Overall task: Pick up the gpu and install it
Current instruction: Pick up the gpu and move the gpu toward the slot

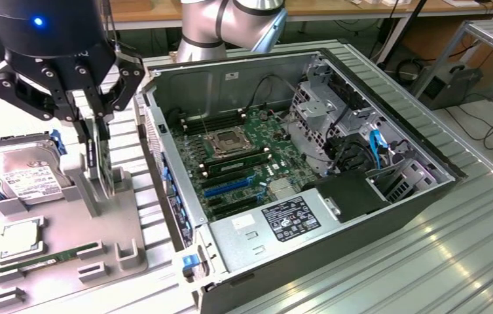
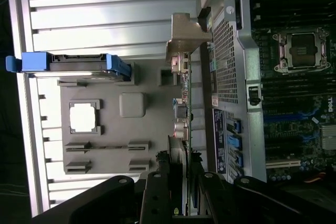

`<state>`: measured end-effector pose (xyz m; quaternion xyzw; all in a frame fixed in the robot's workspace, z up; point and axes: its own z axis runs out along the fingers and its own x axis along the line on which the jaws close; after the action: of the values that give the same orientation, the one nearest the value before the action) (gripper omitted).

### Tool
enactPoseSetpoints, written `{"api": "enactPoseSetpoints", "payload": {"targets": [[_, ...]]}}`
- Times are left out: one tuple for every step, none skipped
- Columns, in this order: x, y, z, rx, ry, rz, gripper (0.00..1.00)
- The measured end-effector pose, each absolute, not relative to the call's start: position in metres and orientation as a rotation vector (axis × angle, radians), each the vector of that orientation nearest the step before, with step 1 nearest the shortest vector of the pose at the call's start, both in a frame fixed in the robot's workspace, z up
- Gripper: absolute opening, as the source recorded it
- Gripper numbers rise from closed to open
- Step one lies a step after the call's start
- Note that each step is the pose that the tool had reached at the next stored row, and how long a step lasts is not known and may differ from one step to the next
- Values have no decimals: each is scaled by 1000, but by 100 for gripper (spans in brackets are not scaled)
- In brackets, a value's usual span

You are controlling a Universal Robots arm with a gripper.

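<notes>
Over the grey rack the arm points down at the gpu

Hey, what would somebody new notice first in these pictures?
The open PC case with its green motherboard dominates the middle of the exterior view. At that view's left, the black hand hangs right over the gpu, which stands on edge in a gray tray. A hard drive rests beside it.
</notes>
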<state>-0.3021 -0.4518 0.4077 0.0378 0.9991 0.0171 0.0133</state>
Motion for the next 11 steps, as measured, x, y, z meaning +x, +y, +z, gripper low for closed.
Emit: {"api": "enactPoseSetpoints", "payload": {"targets": [[-302,-452,408,118,3112,53,26],[-302,-452,409,118,3112,53,26],[-302,-452,409,118,3112,53,26],[-302,-452,410,118,3112,53,26],[-302,-452,410,118,3112,53,26],[-302,-452,411,118,3112,53,26],[-302,-452,412,118,3112,53,26],[-302,-452,413,118,3112,53,26],[-302,-452,414,118,3112,53,26],[-302,-452,415,118,3112,53,26],[-302,-452,415,118,3112,53,26]]}}
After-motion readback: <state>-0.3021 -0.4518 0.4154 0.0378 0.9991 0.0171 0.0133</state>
